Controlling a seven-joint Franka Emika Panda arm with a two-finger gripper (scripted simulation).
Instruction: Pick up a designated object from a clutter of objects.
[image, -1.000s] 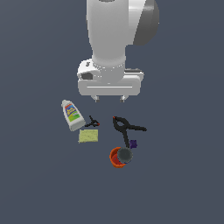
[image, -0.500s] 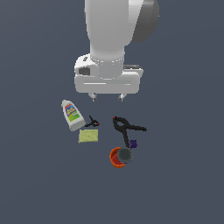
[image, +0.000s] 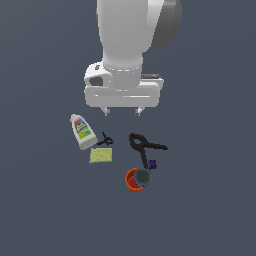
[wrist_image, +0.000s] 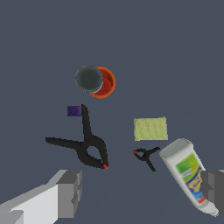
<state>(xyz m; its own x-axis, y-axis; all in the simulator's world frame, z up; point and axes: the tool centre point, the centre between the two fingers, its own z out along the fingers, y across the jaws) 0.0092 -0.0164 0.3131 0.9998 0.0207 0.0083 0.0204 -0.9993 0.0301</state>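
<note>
Gripper (image: 122, 111) wide open, empty. Tin (image: 143, 177) sits at its 5 o'clock in the exterior view, touching the cup (image: 132, 181), past the clamp (image: 144, 148).

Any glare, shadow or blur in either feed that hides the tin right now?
Exterior view: flat, even light, no cast shadows or glare; the tin is small and overlaps the orange-red cup, so its edge is hard to separate. Wrist view: sharp, no glare; the tin's grey top reads clearly, while the gripper fingers crop the frame corners.
</note>
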